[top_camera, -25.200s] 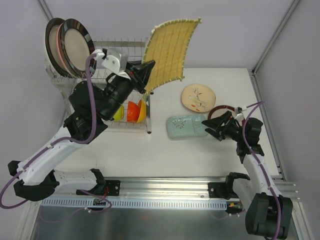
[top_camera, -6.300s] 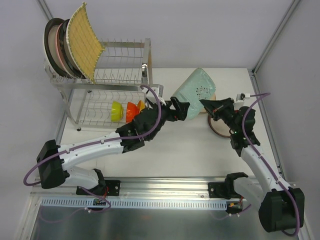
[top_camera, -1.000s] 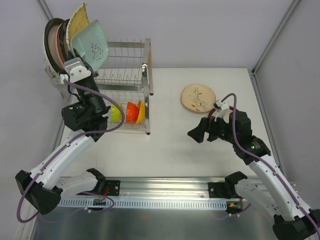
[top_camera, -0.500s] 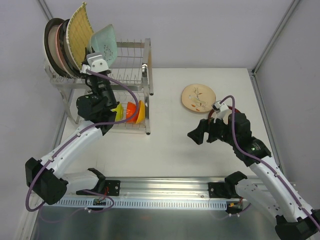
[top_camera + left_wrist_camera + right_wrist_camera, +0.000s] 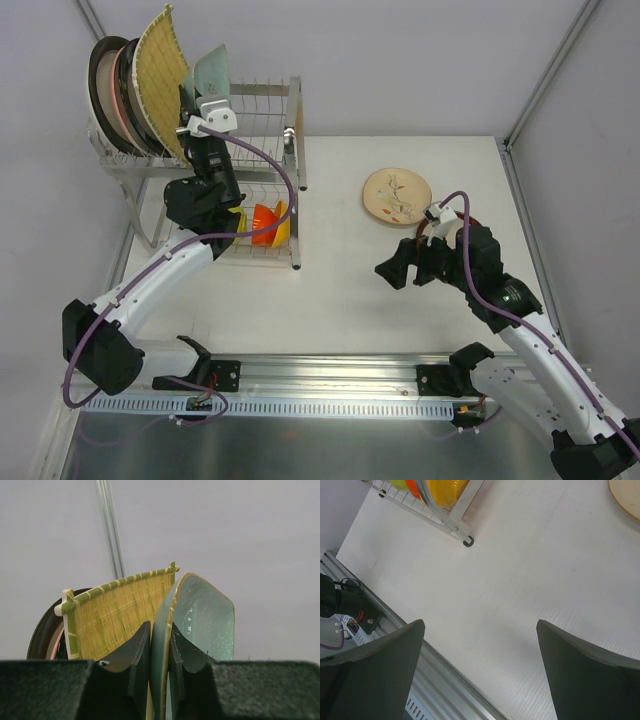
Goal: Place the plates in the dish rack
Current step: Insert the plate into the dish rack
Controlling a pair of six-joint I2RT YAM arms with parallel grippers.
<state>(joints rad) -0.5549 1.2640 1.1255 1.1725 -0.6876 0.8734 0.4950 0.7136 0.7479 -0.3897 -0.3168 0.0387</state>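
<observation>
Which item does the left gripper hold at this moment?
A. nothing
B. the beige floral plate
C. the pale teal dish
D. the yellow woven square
C: in the left wrist view the left gripper is shut on the rim of the pale teal dish, with the yellow woven square just beside it.

Three small bowls stand on edge in a row on the lower tier of the wire dish rack: a green one (image 5: 239, 226), an orange one (image 5: 262, 222) and a yellow one (image 5: 285, 222), each just beside the next. Along the table's near edge runs an aluminium rail (image 5: 330, 371), with a perforated strip (image 5: 330, 406) just in front of it (a little board with red wires (image 5: 356, 623) sits at its left part). Plain grey walls close in the back and sides, and slim metal posts (image 5: 558, 68) rise at the far corners.
</observation>
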